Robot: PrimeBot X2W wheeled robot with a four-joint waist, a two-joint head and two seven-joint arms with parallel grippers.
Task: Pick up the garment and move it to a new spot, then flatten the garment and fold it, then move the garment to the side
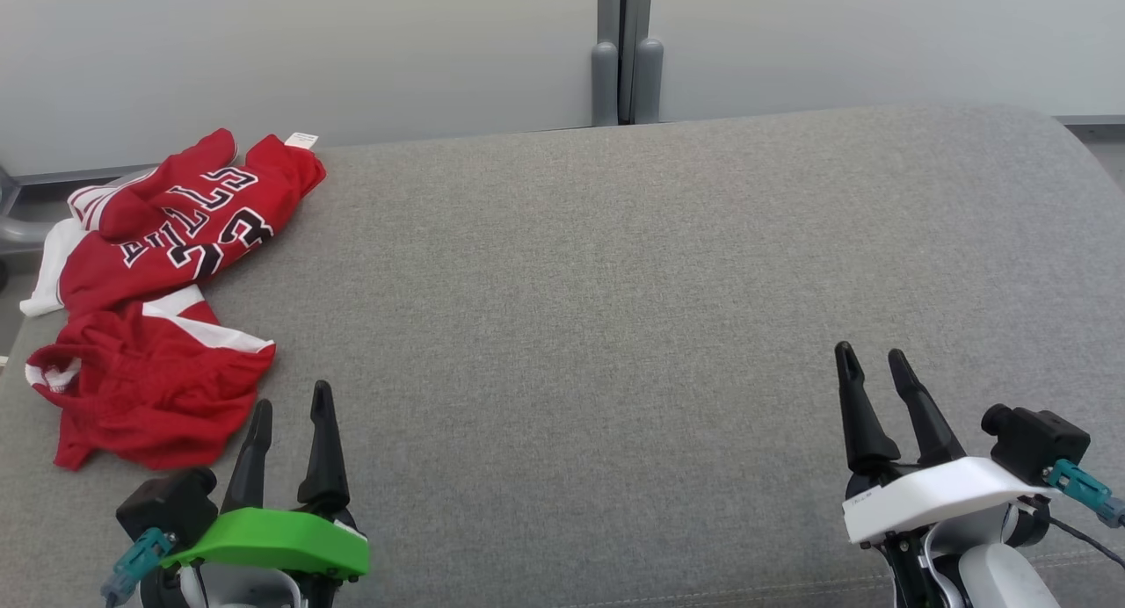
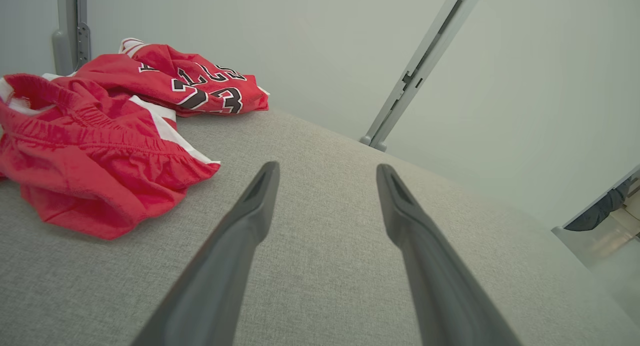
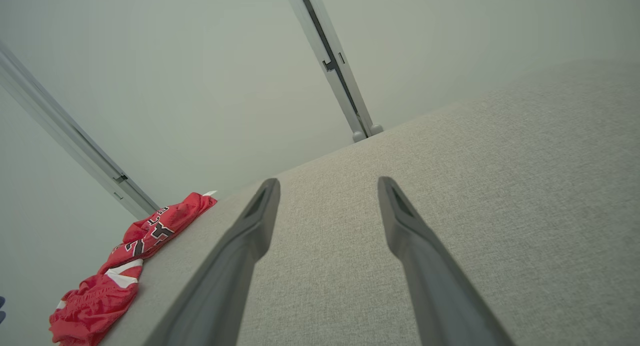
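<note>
Garment [image 1: 189,217] of crumpled red fabric lies on woven grey cushion [image 1: 615,327]; left hand [image 1: 291,396] and right hand [image 1: 870,351] gape empty.

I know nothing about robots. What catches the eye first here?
A crumpled red garment with black-and-white lettering lies at the left edge of the grey padded surface. Nearer the camera, the left gripper, green-capped, and the right gripper, white-capped, stand open and empty.

- Red garment [image 1: 158,239], white trim, black-and-white lettering, crumpled in a loose heap.
- It's sitting at the far left corner of the grey surface [image 1: 615,327], white edge spilling over the left edge.
</note>
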